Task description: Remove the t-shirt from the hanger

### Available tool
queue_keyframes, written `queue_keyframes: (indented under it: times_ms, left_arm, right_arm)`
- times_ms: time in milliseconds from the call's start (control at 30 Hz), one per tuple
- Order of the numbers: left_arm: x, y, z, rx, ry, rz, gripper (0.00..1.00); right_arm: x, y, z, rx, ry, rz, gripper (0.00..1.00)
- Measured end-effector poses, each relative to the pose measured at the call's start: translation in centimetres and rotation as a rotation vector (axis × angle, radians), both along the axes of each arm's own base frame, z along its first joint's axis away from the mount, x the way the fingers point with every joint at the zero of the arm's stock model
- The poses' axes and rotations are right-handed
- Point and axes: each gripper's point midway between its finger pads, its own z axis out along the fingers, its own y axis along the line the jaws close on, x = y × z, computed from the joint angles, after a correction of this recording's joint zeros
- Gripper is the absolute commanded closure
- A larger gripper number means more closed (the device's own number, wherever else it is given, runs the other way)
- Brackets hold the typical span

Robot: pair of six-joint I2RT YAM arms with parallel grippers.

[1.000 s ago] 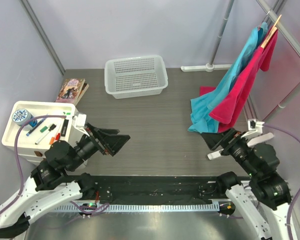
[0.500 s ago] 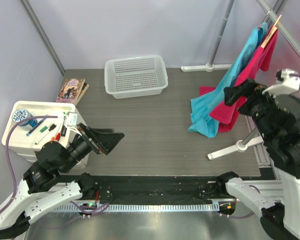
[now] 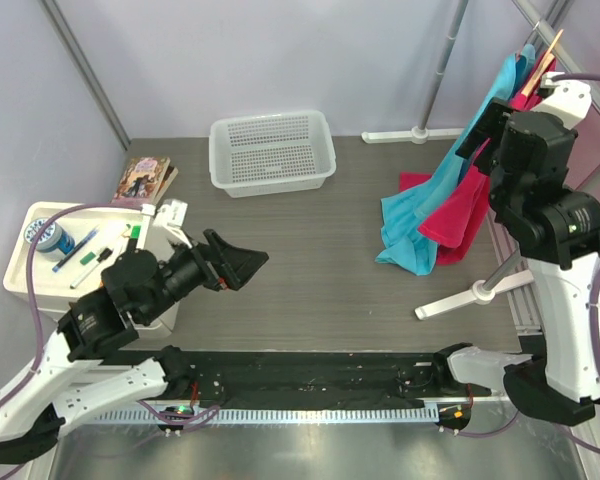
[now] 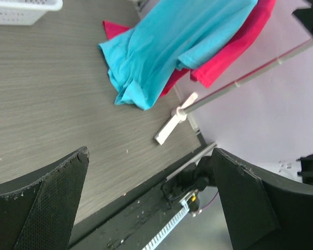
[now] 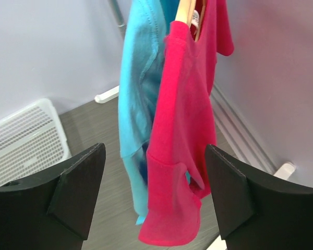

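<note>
A red t-shirt [image 3: 458,215] and a blue t-shirt [image 3: 450,175] hang side by side on wooden hangers [image 3: 546,52] at the far right, on a rail. In the right wrist view the red shirt [image 5: 185,130] hangs right of the blue one [image 5: 138,94], with the hanger tops [image 5: 185,10] at the upper edge. My right gripper [image 3: 487,125] is raised high beside the shirts, open and empty, facing them [image 5: 154,200]. My left gripper [image 3: 242,265] is open and empty well above the table's left-centre, apart from the shirts [image 4: 172,52].
A white mesh basket [image 3: 272,150] stands at the back centre. A white tray [image 3: 40,255] with pens and a tape roll sits at the left, with books [image 3: 142,180] behind it. The rack's white foot [image 3: 475,295] and pole lie at the right.
My right arm has risen from well above the table to high beside the hanging shirts. My left gripper has shifted a little to the right and forward.
</note>
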Motion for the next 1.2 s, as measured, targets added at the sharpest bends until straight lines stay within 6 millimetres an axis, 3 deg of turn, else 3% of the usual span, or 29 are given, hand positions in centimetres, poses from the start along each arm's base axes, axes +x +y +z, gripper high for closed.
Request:
queue_keyframes:
  times_ms: [100,333,467,533,567,633,833,933,1067,1200]
  left_arm:
    - [0.1,-1.4,-0.1,0.050,0.021,-0.046,0.00]
    - [0.9,-5.6,1.8,0.100,0.020,-0.166,0.00]
    - [1.0,-7.8,1.3,0.099,0.028,-0.231,0.00]
    - [0.9,-8.5,1.6,0.077,0.014,-0.259,0.00]
    - [0.8,-8.6,1.9,0.065,0.003,-0.265,0.00]
    - [0.9,-8.8,2.5,0.048,-0.017,-0.266,0.00]
    - [1.4,-8.8,3.1,0.060,-0.043,-0.253,0.02]
    - [1.8,-8.6,3.0,0.070,-0.047,-0.229,0.07]
    - [2.4,-8.1,2.4,0.096,-0.036,-0.186,0.10]
    - [2.7,-7.6,1.5,0.126,-0.013,-0.160,0.10]
  right_arm:
    - [0.9,-0.6,-0.5,-0.031,0.027,-0.051,0.22]
    - [3.0,-1.7,-1.7,-0.090,0.087,-0.144,0.35]
    - [4.4,-2.7,-3.0,-0.098,0.129,-0.180,0.42]
    - [5.1,-3.2,-3.5,-0.098,0.148,-0.190,0.53]
    - [5.3,-3.3,-3.8,-0.097,0.155,-0.193,0.63]
    - [5.8,-3.5,-4.0,-0.094,0.159,-0.197,0.72]
    - [6.3,-3.7,-4.5,-0.068,0.128,-0.205,0.85]
    - [6.4,-3.7,-4.7,-0.058,0.111,-0.208,0.99]
    - [6.0,-3.7,-4.3,-0.040,0.083,-0.211,0.99]
    - [4.2,-3.8,-3.0,-0.006,0.023,-0.199,0.99]
